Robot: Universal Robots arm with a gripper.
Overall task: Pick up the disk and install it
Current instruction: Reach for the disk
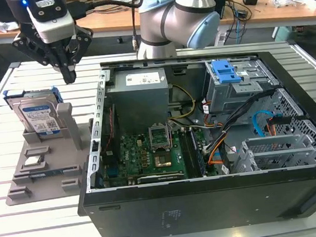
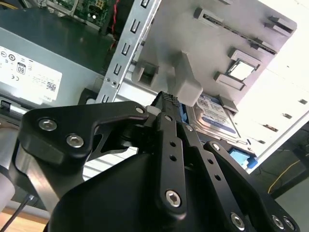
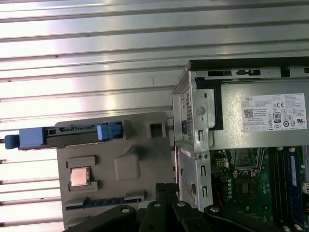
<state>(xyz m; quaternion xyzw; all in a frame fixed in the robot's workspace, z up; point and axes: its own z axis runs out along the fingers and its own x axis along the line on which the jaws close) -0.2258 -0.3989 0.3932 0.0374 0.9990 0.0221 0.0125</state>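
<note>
In the exterior view the claw (image 1: pixel 70 76) is hanging above the slatted surface (image 1: pixel 40 230) with its fingers drawn together to a single tip, and it is gripping nothing. The disk (image 1: pixel 37 116) is standing on edge in the grey holder (image 1: pixel 46 177) at the exterior view's left, with its blue-and-white label facing the camera and its blue frame showing round the edges. The claw is sitting above it and a little toward the exterior view's right, over the holder's upright post, and it is clear of both. A small square chip (image 1: pixel 34 160) is lying flat in the holder below the disk. The open computer case (image 1: pixel 211 203) is lying just beside the holder, and the arm (image 1: pixel 176 16) is reaching over from behind it.

In the second wrist view I am looking along the black fingers of the claw (image 2: pixel 168 99) — they are pressing together with nothing between them. Past the tip, the disk (image 2: pixel 217 116) is sitting in the holder (image 2: pixel 212 43) with its label showing, and the chip (image 2: pixel 241 70) is resting in its own recess.

In the first wrist view the disk (image 3: pixel 72 135) is showing edge-on along one side of the holder (image 3: pixel 125 166), well apart from the claw (image 3: pixel 166 189). The case (image 3: pixel 193 145) is lying close beside the holder, with its power supply (image 3: pixel 260 121) and green motherboard (image 3: pixel 246 181) exposed.
</note>
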